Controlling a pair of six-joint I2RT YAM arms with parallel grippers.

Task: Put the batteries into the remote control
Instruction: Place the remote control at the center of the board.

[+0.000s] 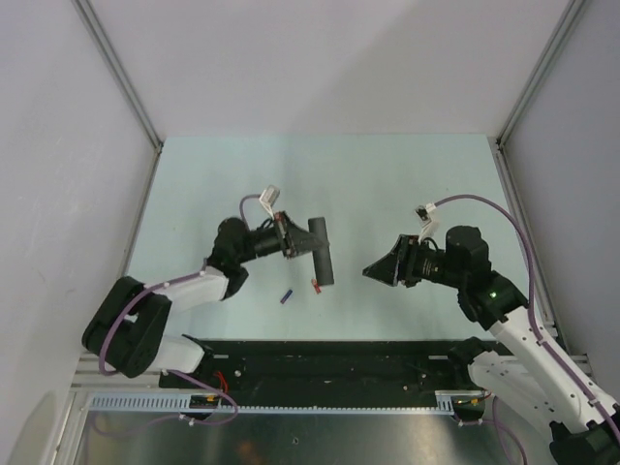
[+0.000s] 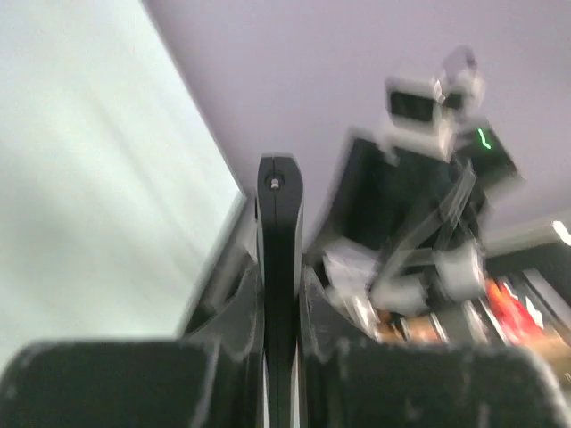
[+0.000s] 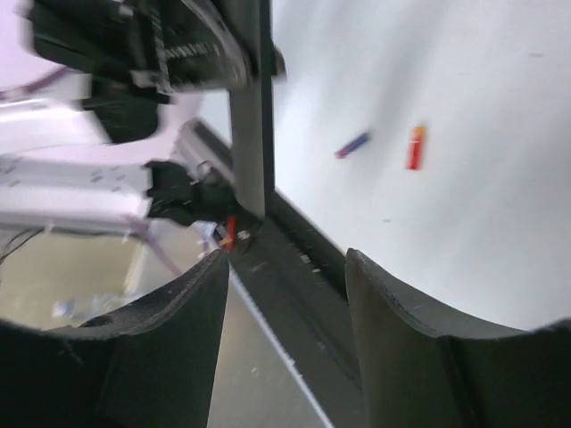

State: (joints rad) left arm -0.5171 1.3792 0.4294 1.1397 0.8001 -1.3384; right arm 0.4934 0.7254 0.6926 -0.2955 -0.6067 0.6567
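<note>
The left gripper (image 1: 300, 239) is clamped on the remote control (image 1: 323, 260). The red-orange battery (image 1: 315, 285) lies left of the right gripper (image 1: 372, 271), whose jaws stand apart

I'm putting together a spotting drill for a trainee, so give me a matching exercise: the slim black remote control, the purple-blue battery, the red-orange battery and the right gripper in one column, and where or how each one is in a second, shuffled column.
Things
1. slim black bar-shaped remote control
2. small purple-blue cylindrical battery
3. small red-orange cylindrical battery
4. right gripper

Places and states
A. open, holding nothing
B. lying on the pale table, right by the remote's near end
C. clamped in the shut left gripper
D. lying on the table, left of the other battery

Pairs: 1-C, 2-D, 3-B, 4-A
</note>
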